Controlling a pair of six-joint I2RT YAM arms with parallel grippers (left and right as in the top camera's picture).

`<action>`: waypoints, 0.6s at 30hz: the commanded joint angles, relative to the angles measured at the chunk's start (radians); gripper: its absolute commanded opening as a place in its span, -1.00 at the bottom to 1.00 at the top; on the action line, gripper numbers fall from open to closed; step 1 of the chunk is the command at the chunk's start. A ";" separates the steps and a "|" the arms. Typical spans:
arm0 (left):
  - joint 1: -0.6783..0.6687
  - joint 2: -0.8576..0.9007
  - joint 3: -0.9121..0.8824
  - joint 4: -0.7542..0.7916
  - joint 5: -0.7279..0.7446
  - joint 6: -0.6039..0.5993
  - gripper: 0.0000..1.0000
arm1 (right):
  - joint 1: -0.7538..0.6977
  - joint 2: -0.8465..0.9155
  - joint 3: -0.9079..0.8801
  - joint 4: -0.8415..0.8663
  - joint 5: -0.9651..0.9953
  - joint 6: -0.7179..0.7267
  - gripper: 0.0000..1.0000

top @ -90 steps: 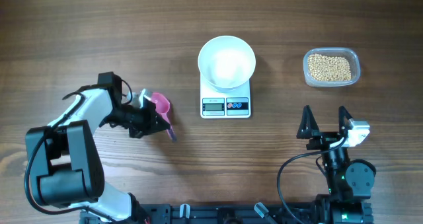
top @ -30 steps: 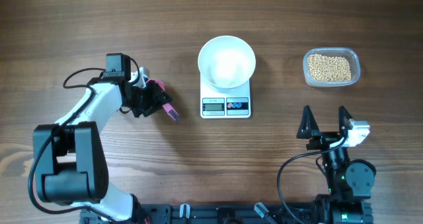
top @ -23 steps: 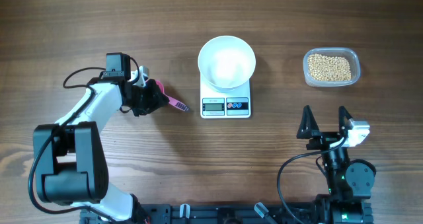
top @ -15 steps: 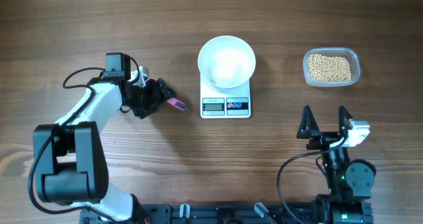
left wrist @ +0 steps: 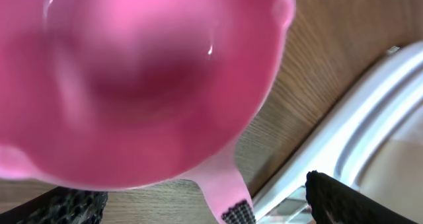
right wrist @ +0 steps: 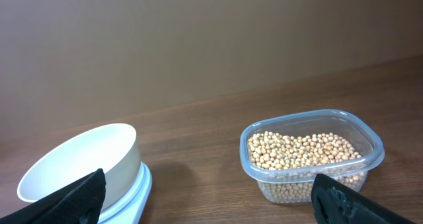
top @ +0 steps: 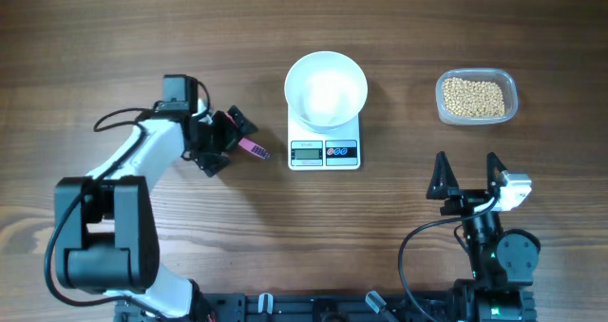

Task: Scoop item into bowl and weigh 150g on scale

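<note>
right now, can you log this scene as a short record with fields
scale: white, carrying the bowl
bowl: white, empty
beans: in the clear tub, none in the bowl
left gripper: open, beside the scale
scoop: pink, between the left gripper's open jaws
right gripper: open, holding nothing

Overhead looks straight down; both low wrist views share the scale.

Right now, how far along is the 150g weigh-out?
Done: bowl sits on the scale. In hand: nothing gripped; pink scoop lies between the open left jaws. Left: all the scooping and weighing; the bowl looks empty, beans are in the tub, right jaws open, off to the side.
</note>
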 commanded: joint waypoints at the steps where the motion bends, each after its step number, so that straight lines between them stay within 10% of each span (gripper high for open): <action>1: -0.059 0.013 0.004 0.012 -0.183 -0.191 1.00 | 0.004 -0.004 -0.002 0.006 -0.012 0.014 1.00; 4: -0.080 0.013 0.004 0.074 -0.182 -0.196 1.00 | 0.004 -0.004 -0.002 0.006 -0.012 0.014 0.99; 18: -0.082 0.013 0.004 0.110 -0.178 -0.196 -0.35 | 0.004 -0.004 -0.002 0.006 -0.012 0.014 1.00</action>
